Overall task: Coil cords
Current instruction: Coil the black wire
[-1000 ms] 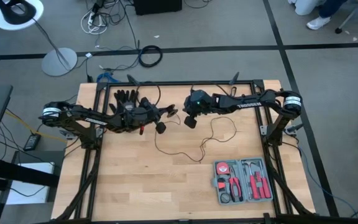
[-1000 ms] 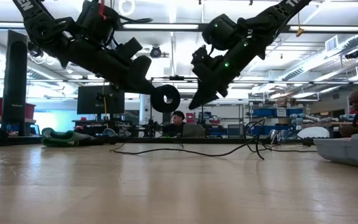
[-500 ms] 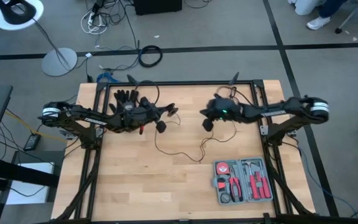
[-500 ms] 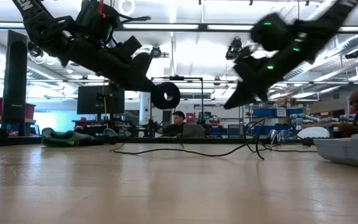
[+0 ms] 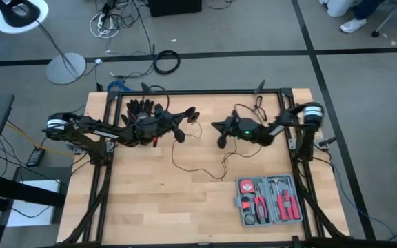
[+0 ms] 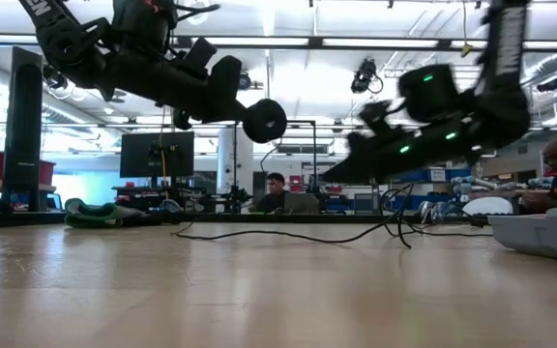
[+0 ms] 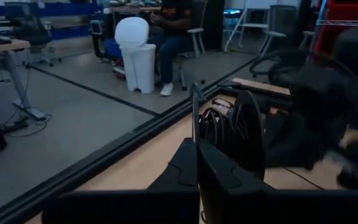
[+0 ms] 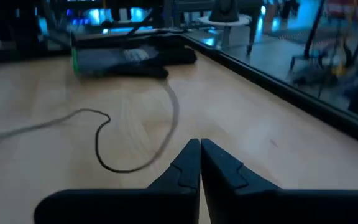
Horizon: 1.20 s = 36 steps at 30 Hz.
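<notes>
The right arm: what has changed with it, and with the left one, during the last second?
The right gripper swung out toward the right side of the table, then came partway back, lower; it is shut and holds nothing. The left gripper stays shut on the black disc and lifted it slightly. The thin wire on the table, the glove and the tool case stayed put.

The right arm [image 7: 328, 118] shows only as a dark blur from the left wrist; a seated person [image 7: 173, 25] there is cut off at the frame's top.

Bright overhead lights, blurred wrist views
</notes>
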Each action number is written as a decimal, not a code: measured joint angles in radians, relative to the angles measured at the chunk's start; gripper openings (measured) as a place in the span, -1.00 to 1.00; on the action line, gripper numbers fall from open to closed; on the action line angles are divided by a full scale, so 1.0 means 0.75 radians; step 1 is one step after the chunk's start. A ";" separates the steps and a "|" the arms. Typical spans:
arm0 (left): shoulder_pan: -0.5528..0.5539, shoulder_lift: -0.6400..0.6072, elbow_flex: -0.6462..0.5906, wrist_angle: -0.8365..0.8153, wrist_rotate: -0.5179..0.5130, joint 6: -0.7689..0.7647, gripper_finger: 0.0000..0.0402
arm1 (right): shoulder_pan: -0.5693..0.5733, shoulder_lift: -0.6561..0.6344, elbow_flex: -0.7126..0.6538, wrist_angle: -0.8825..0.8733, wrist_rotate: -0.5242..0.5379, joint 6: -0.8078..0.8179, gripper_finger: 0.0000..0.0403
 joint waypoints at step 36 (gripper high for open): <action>0.070 0.001 -0.004 -0.105 0.001 -0.216 -1.00 | -0.011 0.363 0.557 -0.302 0.053 -0.340 -0.56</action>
